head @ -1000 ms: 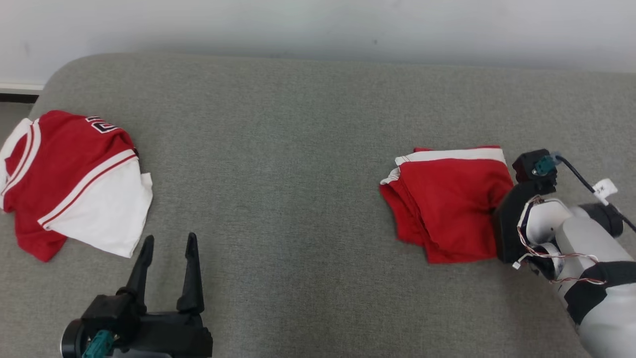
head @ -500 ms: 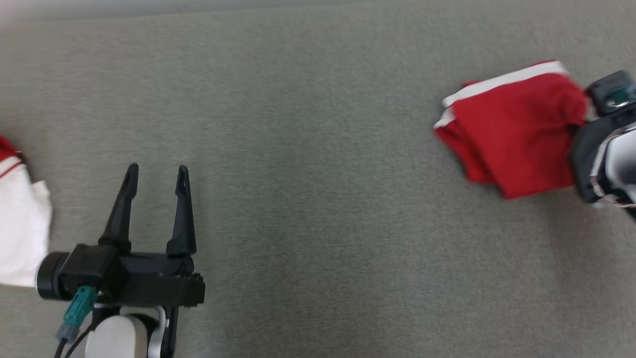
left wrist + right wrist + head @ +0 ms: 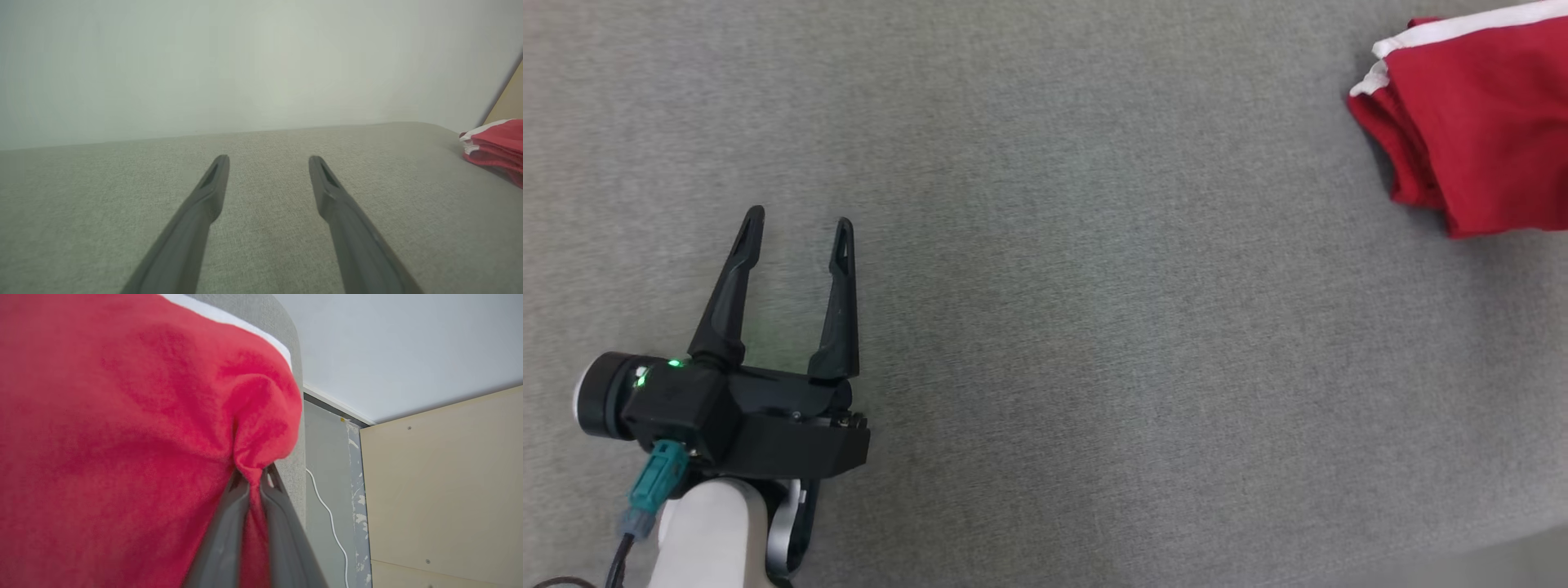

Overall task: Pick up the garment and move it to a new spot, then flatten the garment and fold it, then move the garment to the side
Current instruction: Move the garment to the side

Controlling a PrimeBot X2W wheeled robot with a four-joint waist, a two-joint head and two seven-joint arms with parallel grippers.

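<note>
Across the whole head view runs the grey mattress (image 3: 1045,343); its middle and near side are bare.

At the far right is the garment (image 3: 1478,122), red with a white band along its far edge. It is gathered into a compact packet, and the left wrist view shows its edges (image 3: 496,141) stacked in several layers. From that I judge the flattening and folding to be done. In the right wrist view the red cloth (image 3: 122,416) lies close in front of the camera, with a rounded edge of the mattress just behind it, so the packet seems to be close to the right-hand edge. I cannot tell whether it rests fully on the mattress or is partly lifted.

Near the left front of the mattress, well apart from the garment, the left end effector (image 3: 800,220) hovers with its two dark fingers spread wide and nothing between them. It appears to have no part in this step.

The right end effector (image 3: 254,479) is clenched on a pinch of red cloth that bunches up just above its fingertips.

The final step, carrying the folded garment to the side, looks to be in hand. What appears to be left is to set the packet down there without spilling the folds, and then let go.
</note>
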